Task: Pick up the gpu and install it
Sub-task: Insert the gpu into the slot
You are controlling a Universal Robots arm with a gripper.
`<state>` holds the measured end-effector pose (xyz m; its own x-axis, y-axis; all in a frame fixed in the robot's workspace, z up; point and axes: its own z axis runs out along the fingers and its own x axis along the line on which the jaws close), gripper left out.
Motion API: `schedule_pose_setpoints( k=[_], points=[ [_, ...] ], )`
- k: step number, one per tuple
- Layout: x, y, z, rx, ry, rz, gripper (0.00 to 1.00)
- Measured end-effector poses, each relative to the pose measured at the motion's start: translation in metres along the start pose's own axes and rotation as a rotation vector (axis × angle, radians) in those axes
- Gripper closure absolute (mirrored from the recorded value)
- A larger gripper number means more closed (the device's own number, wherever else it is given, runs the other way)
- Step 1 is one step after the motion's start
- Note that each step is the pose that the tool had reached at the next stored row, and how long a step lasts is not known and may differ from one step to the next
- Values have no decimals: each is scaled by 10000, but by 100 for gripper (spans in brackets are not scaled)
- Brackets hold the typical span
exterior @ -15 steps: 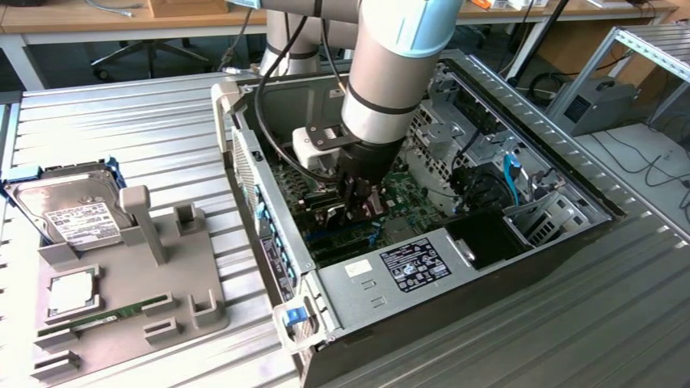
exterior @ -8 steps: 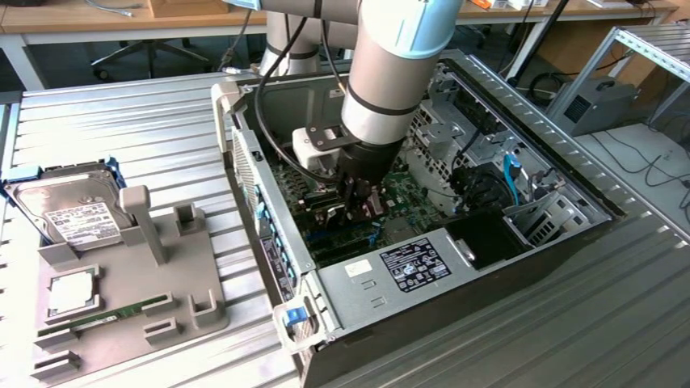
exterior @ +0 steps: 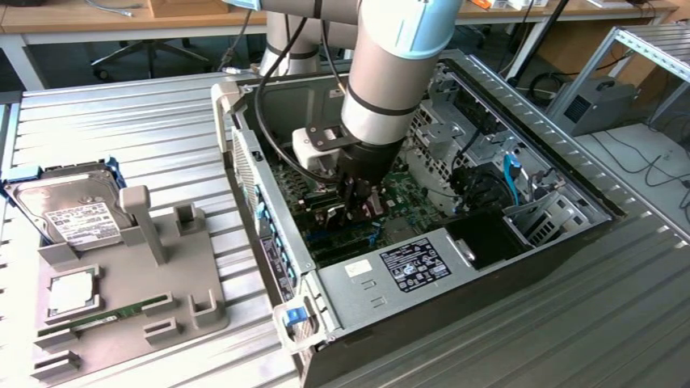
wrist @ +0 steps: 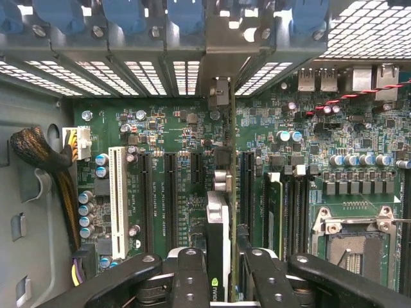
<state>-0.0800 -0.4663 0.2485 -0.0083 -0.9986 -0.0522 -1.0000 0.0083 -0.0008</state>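
Observation:
My gripper (wrist: 223, 273) is shut on the gpu (wrist: 218, 231), a thin black card seen edge-on, with one finger (wrist: 189, 276) on each side of it. Its silvery bracket (wrist: 221, 70) reaches to the slotted rear wall of the case. The card stands upright, close over the green motherboard (wrist: 186, 128), in line with a long black expansion slot between the other slots; I cannot tell how deep it sits. In the exterior view the arm reaches down into the open computer case (exterior: 431, 267), and the gripper (exterior: 361, 212) is low over the board with the gpu (exterior: 342, 212) in it.
Beside the card are a white slot (wrist: 117, 192), a sleeved cable bundle (wrist: 38, 151), a memory stick (wrist: 275, 212) and the processor socket (wrist: 353, 247). Outside the case, a grey parts holder (exterior: 129, 299) carries a hard drive (exterior: 70, 212) and a green memory stick (exterior: 108, 315).

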Motion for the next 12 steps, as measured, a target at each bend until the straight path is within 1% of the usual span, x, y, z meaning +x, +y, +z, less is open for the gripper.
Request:
schedule_pose_setpoints(
  k=[12],
  points=[
    [0,0,1,0,-1,0,73]
  ],
)
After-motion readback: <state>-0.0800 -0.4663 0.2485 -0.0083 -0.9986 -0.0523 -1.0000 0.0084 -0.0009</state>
